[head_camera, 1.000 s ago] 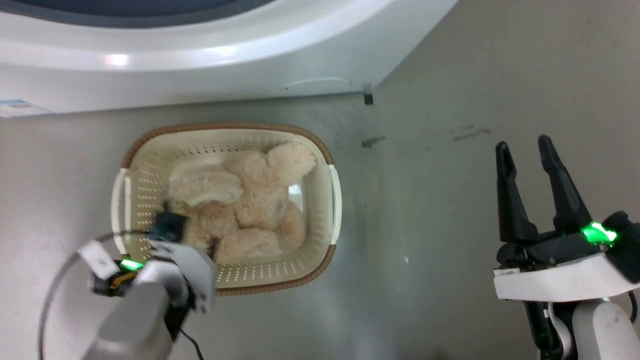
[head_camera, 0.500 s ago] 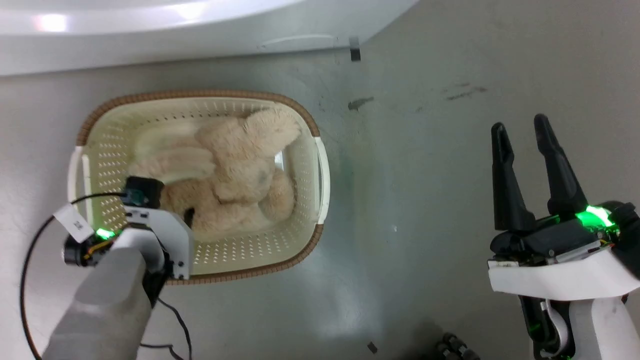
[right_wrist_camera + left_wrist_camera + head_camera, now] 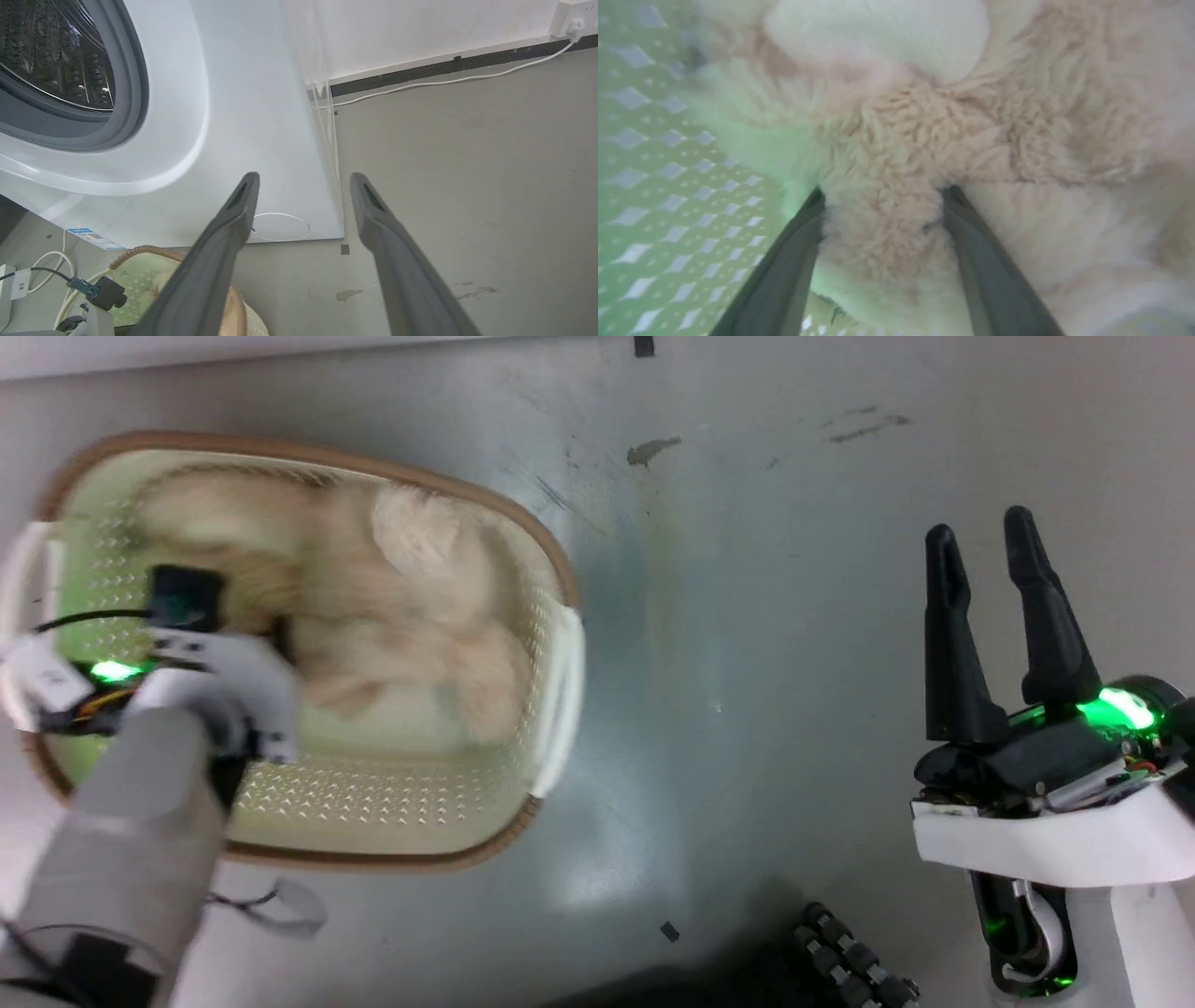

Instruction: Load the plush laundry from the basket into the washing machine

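I judge nothing loaded yet: the plush laundry lies in the basket on the floor; grasping, lifting and carrying it to the washing machine are left. My left wrist view shows what the blurred head view hides: the left gripper, jaws closing on a fold of fur; the right gripper hangs well apart, jaws wide, empty; its wrist view shows the drum.

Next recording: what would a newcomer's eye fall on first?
The fluffy plush laundry lies in the basket at the head view's left, with the left tool pushed into its fur, fingers closing on a furry lump. The right tool hangs open above the grey floor at right; its wrist view shows the washing machine and its steel drum.
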